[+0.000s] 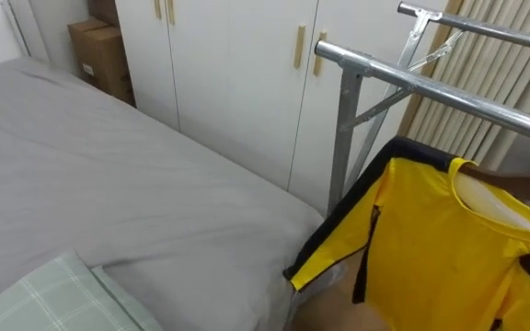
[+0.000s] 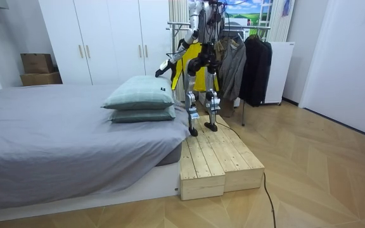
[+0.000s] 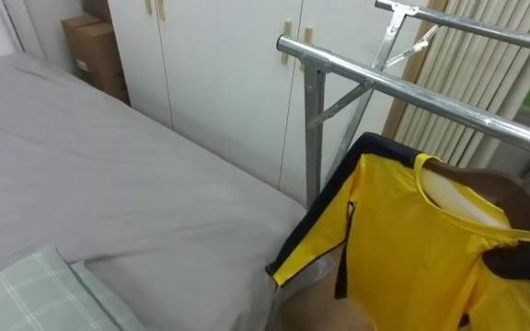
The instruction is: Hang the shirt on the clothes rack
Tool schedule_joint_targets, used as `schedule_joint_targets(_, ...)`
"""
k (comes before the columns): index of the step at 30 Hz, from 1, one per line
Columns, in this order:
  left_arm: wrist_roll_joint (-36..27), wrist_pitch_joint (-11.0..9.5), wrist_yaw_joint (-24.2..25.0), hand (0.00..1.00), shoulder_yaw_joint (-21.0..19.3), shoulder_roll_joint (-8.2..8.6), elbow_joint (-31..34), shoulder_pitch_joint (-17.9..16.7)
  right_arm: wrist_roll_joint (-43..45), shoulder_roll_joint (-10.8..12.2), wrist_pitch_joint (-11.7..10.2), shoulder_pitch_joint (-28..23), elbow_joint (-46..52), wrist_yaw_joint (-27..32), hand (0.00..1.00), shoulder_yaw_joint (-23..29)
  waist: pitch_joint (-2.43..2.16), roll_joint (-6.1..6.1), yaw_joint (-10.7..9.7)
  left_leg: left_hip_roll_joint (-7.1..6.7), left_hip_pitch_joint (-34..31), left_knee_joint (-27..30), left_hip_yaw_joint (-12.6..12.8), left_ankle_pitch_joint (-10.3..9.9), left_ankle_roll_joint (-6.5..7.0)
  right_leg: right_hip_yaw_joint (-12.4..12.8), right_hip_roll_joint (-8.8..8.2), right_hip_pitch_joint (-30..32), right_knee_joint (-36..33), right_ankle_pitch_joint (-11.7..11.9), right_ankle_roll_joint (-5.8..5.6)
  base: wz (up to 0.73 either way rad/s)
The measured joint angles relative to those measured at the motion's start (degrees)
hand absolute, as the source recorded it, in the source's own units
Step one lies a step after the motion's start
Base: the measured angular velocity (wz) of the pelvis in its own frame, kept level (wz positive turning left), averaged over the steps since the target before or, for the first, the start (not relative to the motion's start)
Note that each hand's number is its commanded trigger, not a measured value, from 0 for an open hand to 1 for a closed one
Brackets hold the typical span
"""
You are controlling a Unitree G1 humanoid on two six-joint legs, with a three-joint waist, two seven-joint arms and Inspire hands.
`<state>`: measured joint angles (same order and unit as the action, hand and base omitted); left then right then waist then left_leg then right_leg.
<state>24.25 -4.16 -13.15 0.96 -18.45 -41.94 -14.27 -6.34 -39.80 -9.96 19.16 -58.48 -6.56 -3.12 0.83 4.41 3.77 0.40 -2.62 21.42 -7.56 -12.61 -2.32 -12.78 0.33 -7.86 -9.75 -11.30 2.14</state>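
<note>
Grey bed (image 1: 109, 175) takes up 9 o'clock, white wardrobe (image 1: 237, 74) at 12. Yellow shirt (image 1: 431, 248) is on a brown hanger (image 1: 523, 188) at 4 o'clock, just under the metal rack (image 1: 412, 81) rail. Right hand (image 3: 527, 262) is by the collar and left hand (image 2: 163, 69) is out over the bed, can't tell either grip.

One yellow shirt (image 1: 431, 248); two pillows (image 2: 138, 95) (stacked on one bed (image 2: 43, 139)); two cardboard boxes (image 2: 38, 63); two metal rails (image 1: 431, 87); two wooden platforms (image 2: 201, 161).
</note>
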Motion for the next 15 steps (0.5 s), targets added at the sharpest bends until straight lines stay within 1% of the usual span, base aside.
schedule_joint_targets(5,0.07,0.00,-0.08,0.00,-0.05,0.06,0.00,-0.01,0.21,0.38,0.00,0.00,0.02,0.27,0.00,0.02,-0.02,0.01,0.00,0.03,0.13,0.06,0.15,-0.01,0.00,0.15,-0.04,-0.02,-0.06,0.01,0.01,-0.01)
schedule_joint_targets(8,0.00,0.00,-0.08,0.00,-0.08,0.07,0.00,-0.07,2.47,1.67,0.06,-0.17,0.67,0.61,0.00,0.54,-0.04,0.02,-0.31,0.14,0.32,-0.12,0.38,-0.01,0.00,0.21,-0.01,-0.02,-0.12,0.01,0.02,-0.03)
schedule_joint_targets(10,0.00,0.00,-0.08,0.00,-0.08,0.07,0.00,-0.07,3.17,2.00,0.14,-0.62,0.68,0.61,0.00,0.54,-0.18,0.20,-0.27,0.13,0.35,-0.22,0.43,-0.01,-0.01,0.18,-0.03,-0.01,-0.14,0.01,0.02,0.00)
schedule_joint_targets(12,0.01,0.00,-0.06,0.00,-0.08,0.07,-0.19,-0.17,3.42,2.16,0.06,-0.70,0.76,0.65,0.00,0.55,-0.14,0.07,-0.23,0.11,0.32,-0.26,0.48,-0.01,0.00,0.19,-0.06,0.02,-0.14,0.01,0.02,0.00)
schedule_joint_targets(15,0.12,0.00,-0.04,0.00,0.05,0.13,-0.37,-0.40,3.40,2.19,0.05,-0.70,0.81,0.99,0.00,0.55,-0.24,0.10,-0.25,0.08,0.35,-0.79,0.55,0.00,-0.01,0.17,-0.09,0.10,0.01,0.02,0.02,0.00)
